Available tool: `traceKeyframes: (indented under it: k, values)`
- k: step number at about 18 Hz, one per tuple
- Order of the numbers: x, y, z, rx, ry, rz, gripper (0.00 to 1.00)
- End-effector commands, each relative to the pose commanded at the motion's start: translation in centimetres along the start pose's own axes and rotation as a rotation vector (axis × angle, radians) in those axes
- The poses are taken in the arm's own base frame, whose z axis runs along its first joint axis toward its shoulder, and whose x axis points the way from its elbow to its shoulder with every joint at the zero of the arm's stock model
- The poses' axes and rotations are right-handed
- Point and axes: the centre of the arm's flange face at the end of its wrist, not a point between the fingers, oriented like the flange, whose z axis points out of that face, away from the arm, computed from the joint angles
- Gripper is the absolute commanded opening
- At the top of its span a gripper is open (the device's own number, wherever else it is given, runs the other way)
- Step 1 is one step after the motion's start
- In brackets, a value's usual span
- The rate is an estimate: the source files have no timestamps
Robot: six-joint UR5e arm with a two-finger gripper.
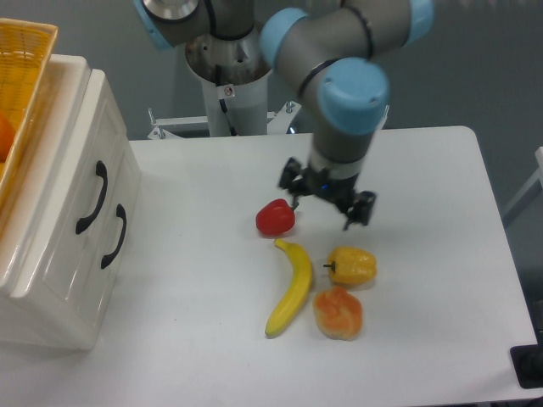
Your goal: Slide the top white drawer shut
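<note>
**Q:** Orange, yellow and red items lie nearest the viewer. What are they, and do they matter to the step?

**A:** Foreground, on the white table (424, 356): an orange-brown bread roll, a banana (291, 288), a yellow pepper (352, 266) and a red pepper (275, 217). None belongs to the task; the arm should simply travel well above them.

**Q:** Where is the end effector, and in what state?

**A:** The gripper (327, 199) hangs over the table's middle, well above the peppers, holding nothing. Its fingers are spread wide apart, so it stands open.

**Q:** And the drawer itself?

**A:** The top white drawer (81, 182), at far left in the small cabinet (51, 288), appears flush with the lower drawer (102, 254), its black handle (92, 197) level with the one below. Judged so, little or no travel remains. Any further push should meet the front squarely beside the handle, straight along the slide, not skewed. A yellow basket (21, 59) sits on top.
</note>
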Motion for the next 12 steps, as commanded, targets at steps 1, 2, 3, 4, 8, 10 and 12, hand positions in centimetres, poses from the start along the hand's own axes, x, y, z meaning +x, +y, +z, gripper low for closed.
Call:
traceKeyframes:
  k: [1, 2, 3, 4, 8, 10, 12]
  values:
    - [-0.5, 1.5, -0.7, 0.002, -0.006, 0.009, 1.00]
    - [-0.9, 2.8, -1.1, 0.003, -0.006, 0.019, 1.00]
    - [-1.1, 3.7, -1.5, 0.002, -0.005, 0.032, 1.00]
    - [-1.1, 4.4, -1.7, 0.001, -0.002, 0.049, 1.00]
    - [-1.7, 7.7, -2.9, 0.002, -0.013, 0.100, 1.00]
    - [-1.9, 9.1, -3.1, 0.005, -0.013, 0.105, 1.00]
    - [-1.7, 10.4, -3.3, 0.005, -0.006, 0.103, 1.00]
